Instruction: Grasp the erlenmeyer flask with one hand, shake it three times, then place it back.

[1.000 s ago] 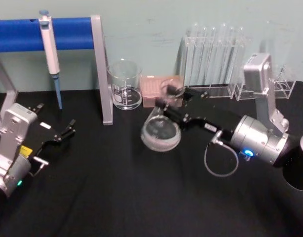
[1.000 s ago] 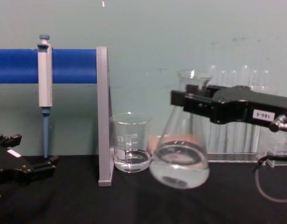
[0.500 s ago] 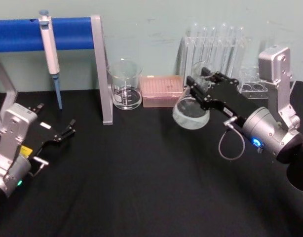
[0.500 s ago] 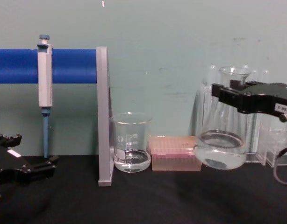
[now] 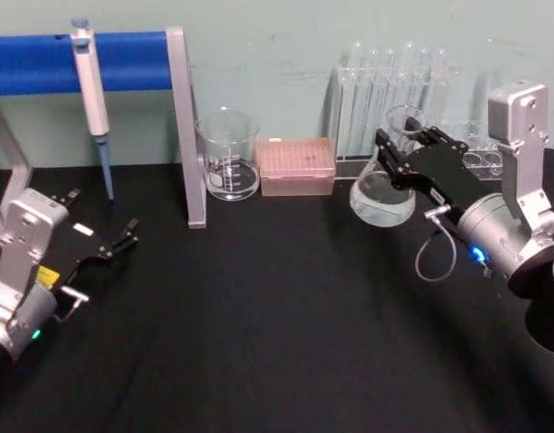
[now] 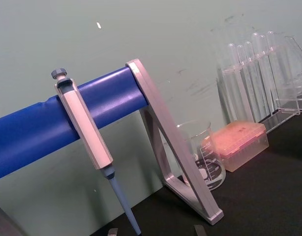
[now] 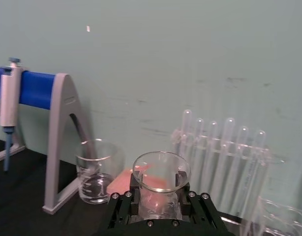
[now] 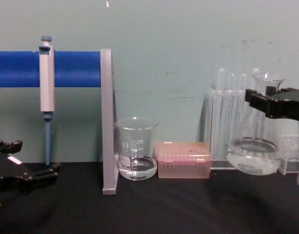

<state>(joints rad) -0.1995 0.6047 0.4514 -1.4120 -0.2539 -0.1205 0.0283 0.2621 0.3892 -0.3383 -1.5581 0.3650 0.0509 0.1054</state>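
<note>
Because the erlenmeyer flask (image 5: 383, 200) is thin glass with liquid low in its wide base, I judge it fragile, slippery and bottom-heavy; the narrow neck under the flared rim is the best hold. The right gripper (image 5: 407, 144) clenches it there, right of centre in the head view, before the test tubes (image 5: 390, 90). The left gripper (image 5: 104, 216) rests opened at lower left.

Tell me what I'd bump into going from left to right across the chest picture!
left gripper → pipette → grey stand post → beaker → pink box → erlenmeyer flask, held up in the right gripper
</note>
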